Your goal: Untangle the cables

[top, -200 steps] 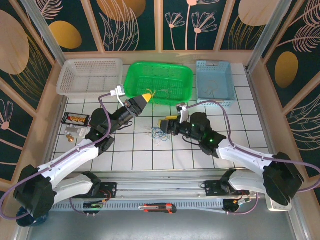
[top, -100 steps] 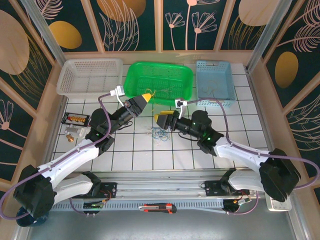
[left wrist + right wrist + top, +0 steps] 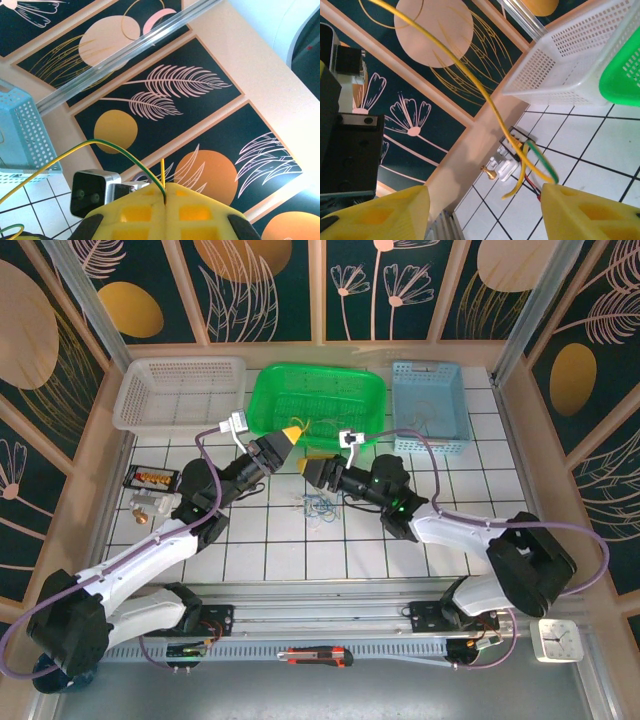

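One cable [image 3: 162, 175] pinched in left gripper [image 3: 292, 430]; right gripper [image 3: 308, 467] seemingly open.

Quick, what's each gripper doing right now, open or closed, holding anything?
Left gripper: closed, fingers pinching the yellow-green cable.
Right gripper: open, holding nothing.

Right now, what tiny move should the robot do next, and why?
Probably shut the right gripper on the yellow wire. Its jaws stand open with that wire between them, while the left gripper is shut on a yellow-green wire. Held twice, it could likely be pulled free of the other cables.
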